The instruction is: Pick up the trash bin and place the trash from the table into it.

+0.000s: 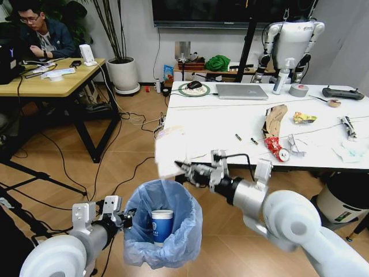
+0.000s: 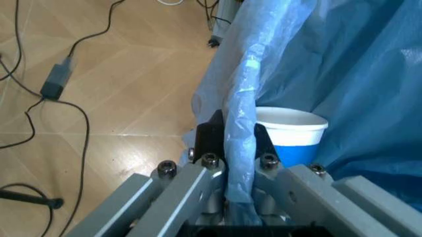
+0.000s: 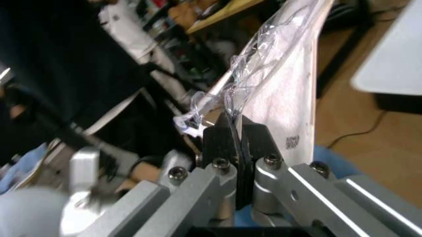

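Observation:
The trash bin (image 1: 163,222), lined with a crinkly light-blue bag, hangs low in front of me. My left gripper (image 1: 124,219) is shut on its rim, and the left wrist view shows the jaws (image 2: 238,148) pinching the bag's edge (image 2: 240,94). A blue-white paper cup (image 1: 162,224) (image 2: 290,134) stands inside the bin. Just above the bin, my right gripper (image 1: 181,168) (image 3: 236,133) is shut on a piece of clear and white plastic packaging (image 1: 167,151) (image 3: 280,81). On the white table (image 1: 230,124) lie a brown cardboard piece (image 1: 275,119), a crushed red can, a yellow wrapper (image 1: 303,118) and tissues (image 1: 350,151).
A laptop (image 1: 241,91), spray bottle (image 1: 282,76) and tape roll (image 1: 298,90) stand at the table's far side. A grey-white bin (image 1: 340,202) sits under its right end. A wooden desk (image 1: 55,83) stands at the left, with cables (image 1: 124,173) across the floor.

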{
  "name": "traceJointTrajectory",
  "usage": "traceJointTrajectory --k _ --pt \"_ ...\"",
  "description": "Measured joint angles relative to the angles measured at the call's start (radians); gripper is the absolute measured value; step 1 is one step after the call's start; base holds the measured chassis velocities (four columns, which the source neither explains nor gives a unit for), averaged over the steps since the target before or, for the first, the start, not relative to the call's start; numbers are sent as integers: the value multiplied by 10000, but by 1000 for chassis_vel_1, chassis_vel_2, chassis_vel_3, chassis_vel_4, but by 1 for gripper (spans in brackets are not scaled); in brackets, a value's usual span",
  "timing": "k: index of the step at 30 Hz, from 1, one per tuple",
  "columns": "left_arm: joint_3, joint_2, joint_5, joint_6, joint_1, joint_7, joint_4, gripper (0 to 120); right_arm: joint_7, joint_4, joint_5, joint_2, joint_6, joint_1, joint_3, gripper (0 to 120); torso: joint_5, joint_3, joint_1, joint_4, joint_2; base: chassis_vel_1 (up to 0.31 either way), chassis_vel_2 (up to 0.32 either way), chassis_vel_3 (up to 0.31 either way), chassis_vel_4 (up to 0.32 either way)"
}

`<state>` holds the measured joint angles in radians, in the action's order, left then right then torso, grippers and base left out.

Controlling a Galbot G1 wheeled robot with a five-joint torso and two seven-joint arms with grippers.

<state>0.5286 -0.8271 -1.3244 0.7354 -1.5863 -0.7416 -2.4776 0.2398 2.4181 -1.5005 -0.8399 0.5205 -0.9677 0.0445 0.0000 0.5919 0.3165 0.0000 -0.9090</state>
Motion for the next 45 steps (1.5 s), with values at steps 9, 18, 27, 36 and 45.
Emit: traceJointTrajectory --k 9,18,27,36,45 --pt "165 -158 -131 0 -77 -76 -124 0 -2556 -20 1951 636 762 -1243 353 0 1 1 0 0 0 0 0 0 0" --pt "99 -121 -182 0 11 -76 -156 0 -3108 -29 3232 822 879 -2428 696 8 0 1 0 -1 0 0 0 0 0" --pt "98 -85 -191 0 -17 -64 -221 0 -3121 461 3136 867 807 -2462 1210 41 -1 1 1 0 0 0 0 0 0" --pt "90 -75 -189 0 -75 -59 -224 0 -3307 445 3306 964 722 -2703 1621 69 0 1 2 0 0 0 0 0 0" --pt "161 41 -232 0 -88 -57 -228 0 -3001 194 3470 600 491 -2346 1609 99 0 1 2 0 0 0 0 0 0"
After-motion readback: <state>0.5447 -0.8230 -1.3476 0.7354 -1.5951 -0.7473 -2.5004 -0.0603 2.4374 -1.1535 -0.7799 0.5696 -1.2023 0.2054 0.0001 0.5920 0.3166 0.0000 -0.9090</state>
